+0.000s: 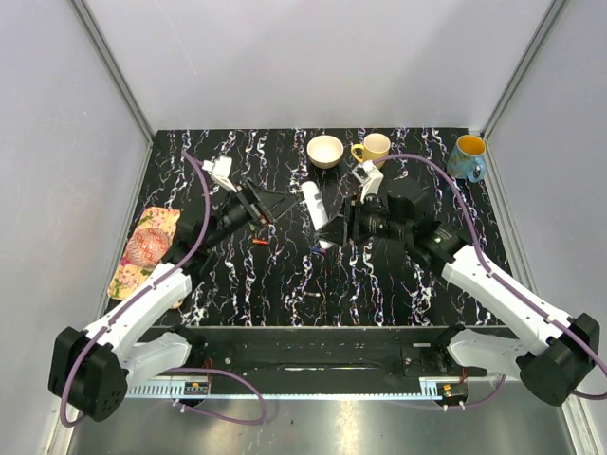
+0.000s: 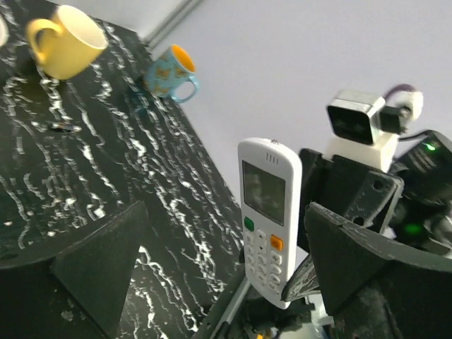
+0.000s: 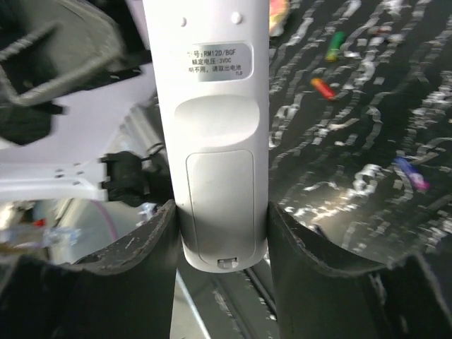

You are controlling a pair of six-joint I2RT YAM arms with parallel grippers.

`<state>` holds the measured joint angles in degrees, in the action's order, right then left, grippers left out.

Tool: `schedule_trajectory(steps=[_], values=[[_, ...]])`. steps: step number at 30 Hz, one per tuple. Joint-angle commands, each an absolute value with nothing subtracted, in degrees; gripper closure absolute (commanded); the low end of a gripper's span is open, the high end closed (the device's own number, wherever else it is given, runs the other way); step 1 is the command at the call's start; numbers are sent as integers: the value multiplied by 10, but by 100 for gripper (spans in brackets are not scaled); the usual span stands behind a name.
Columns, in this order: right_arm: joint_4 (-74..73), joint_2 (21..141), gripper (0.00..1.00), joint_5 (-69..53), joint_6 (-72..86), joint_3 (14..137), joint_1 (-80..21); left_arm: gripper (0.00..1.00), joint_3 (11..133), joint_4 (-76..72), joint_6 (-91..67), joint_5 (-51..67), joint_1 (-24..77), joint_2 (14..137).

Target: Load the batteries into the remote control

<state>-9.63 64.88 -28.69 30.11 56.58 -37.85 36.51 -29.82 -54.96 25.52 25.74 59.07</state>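
Note:
The white remote control (image 1: 312,210) is clamped at its lower end by my right gripper (image 1: 334,227) and held above the table. In the right wrist view its back (image 3: 221,134) faces the camera, with the battery cover closed, between my right gripper (image 3: 222,219) fingers. In the left wrist view its button face (image 2: 266,219) shows. My left gripper (image 1: 292,206) is open and empty just left of the remote, with its fingers (image 2: 99,272) spread wide. Batteries lie on the table: a reddish one (image 1: 260,243) and a bluish-purple one (image 1: 315,249). The right wrist view shows a reddish battery (image 3: 322,88) and a purple battery (image 3: 409,173).
A cream bowl (image 1: 325,151), a yellow mug (image 1: 373,148) and a blue mug (image 1: 468,157) stand along the far edge. A colourful floral cloth (image 1: 147,248) lies at the left edge. Grey walls enclose the black marbled table (image 1: 237,284).

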Motion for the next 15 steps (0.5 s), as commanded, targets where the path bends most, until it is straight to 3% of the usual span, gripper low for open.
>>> schedule_trajectory(steps=[1,9,15], values=[[-242,642,100,-148,214,599,-394,1,442,-98,-446,151,289,577],[-258,664,100,-32,232,613,-444,1,539,37,-400,-17,399,633],[-253,665,100,-27,243,614,-454,6,542,33,-411,-36,429,665]])
